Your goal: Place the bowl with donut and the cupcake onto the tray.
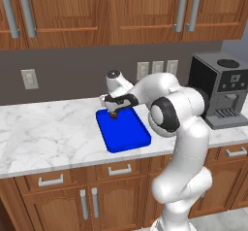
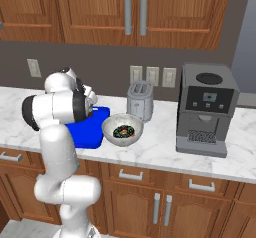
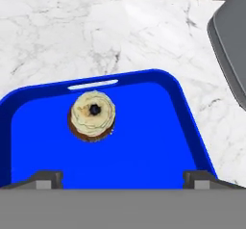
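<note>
The cupcake (image 3: 92,115) sits on the blue tray (image 3: 158,141), near the end with the handle slot, standing upright on its own. The gripper (image 3: 122,177) hovers above it with its fingers spread wide apart and nothing between them, so this half of the job looks done.

The other half is not. The bowl (image 2: 122,129) with the donut (image 2: 123,131) inside it rests on the marble counter (image 2: 160,149), just beside the tray's right edge and in front of the toaster (image 2: 139,100). It looks untouched. To my eye the arm must lift clear of the tray, reach over to the bowl, and carry it onto the open blue area beside the cupcake.
</note>
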